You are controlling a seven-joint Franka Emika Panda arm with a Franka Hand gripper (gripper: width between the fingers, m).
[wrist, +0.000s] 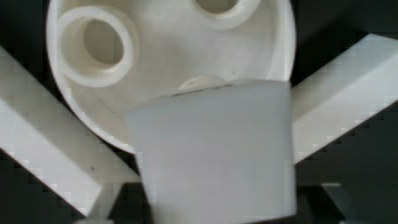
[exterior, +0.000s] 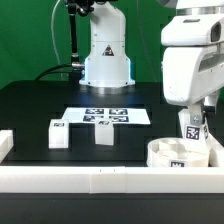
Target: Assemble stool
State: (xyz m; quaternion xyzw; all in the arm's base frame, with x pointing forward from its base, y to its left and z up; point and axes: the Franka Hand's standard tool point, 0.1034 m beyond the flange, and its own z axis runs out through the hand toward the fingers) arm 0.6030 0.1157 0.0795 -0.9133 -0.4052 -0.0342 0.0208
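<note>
My gripper (exterior: 191, 114) is at the exterior view's right, shut on a white stool leg (exterior: 190, 130) with a black-and-white tag. It holds the leg upright just above the round white seat (exterior: 176, 154), which lies in the front right corner. In the wrist view the held leg (wrist: 214, 150) fills the middle between the jaws of the gripper (wrist: 222, 203), and the seat (wrist: 151, 60) with its holes lies beneath it. I cannot tell whether leg and seat touch. Two more legs (exterior: 58, 132) (exterior: 104, 131) stand on the table left of centre.
The marker board (exterior: 106, 116) lies on the black table behind the two loose legs. White border rails run along the front (exterior: 100, 181), the left (exterior: 5, 143) and the right corner (wrist: 45, 135). The robot base (exterior: 106, 55) stands at the back.
</note>
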